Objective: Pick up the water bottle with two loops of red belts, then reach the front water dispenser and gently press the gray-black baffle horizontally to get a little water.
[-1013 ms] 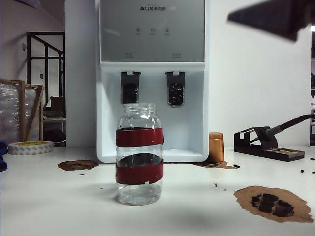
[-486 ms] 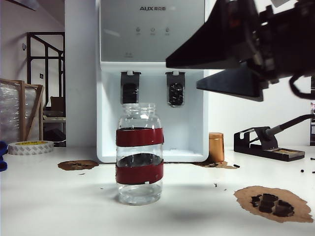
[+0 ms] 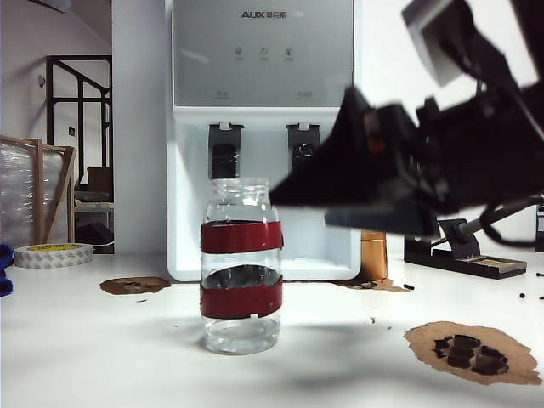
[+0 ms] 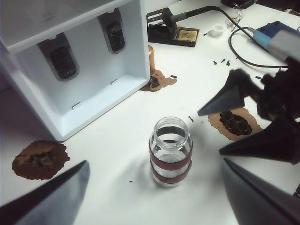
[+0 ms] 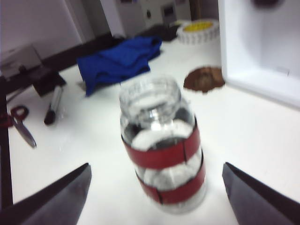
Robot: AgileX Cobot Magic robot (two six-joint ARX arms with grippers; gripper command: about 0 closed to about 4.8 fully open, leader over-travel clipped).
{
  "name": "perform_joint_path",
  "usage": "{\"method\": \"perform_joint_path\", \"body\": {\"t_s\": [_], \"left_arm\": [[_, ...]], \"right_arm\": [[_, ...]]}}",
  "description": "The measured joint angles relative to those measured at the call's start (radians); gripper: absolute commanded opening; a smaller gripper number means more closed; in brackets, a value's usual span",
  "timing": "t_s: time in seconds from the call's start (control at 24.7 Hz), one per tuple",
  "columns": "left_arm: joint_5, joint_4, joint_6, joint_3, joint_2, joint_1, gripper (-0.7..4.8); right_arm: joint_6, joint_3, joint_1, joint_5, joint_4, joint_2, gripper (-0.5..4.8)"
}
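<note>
A roll of tape (image 3: 53, 254) with a yellow top lies at the table's far nine o'clock edge. A copper-coloured cylinder (image 3: 373, 253) stands toward two o'clock. Further toward three o'clock sits a black soldering-iron stand (image 3: 461, 251). Brown scorched patches (image 3: 473, 352) mark the white table (image 3: 102, 357). A blue cloth (image 5: 120, 61), scissors (image 5: 18, 123) and a marker (image 5: 53, 104) lie beyond.

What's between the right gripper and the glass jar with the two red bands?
Nothing visible. The right gripper, jaws open, faces the clear glass jar with two red bands across bare white table. The left gripper, also open, hangs above, clear of that path.
</note>
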Motion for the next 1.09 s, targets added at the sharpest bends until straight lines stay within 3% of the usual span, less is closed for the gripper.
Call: {"method": "perform_joint_path", "body": {"t_s": [0.45, 0.81, 1.09], "left_arm": [[0.019, 0.0, 0.0, 0.021, 0.004, 0.0, 4.79], [0.019, 0.005, 0.0, 0.031, 0.004, 0.0, 4.79], [0.019, 0.004, 0.0, 0.031, 0.005, 0.0, 4.79]], "right_arm": [[-0.005, 0.0, 0.0, -0.031, 0.148, 0.135, 4.79], [-0.016, 0.055, 0.0, -0.031, 0.16, 0.273, 4.79], [-0.015, 0.057, 0.0, -0.034, 0.304, 0.406, 4.79]]}}
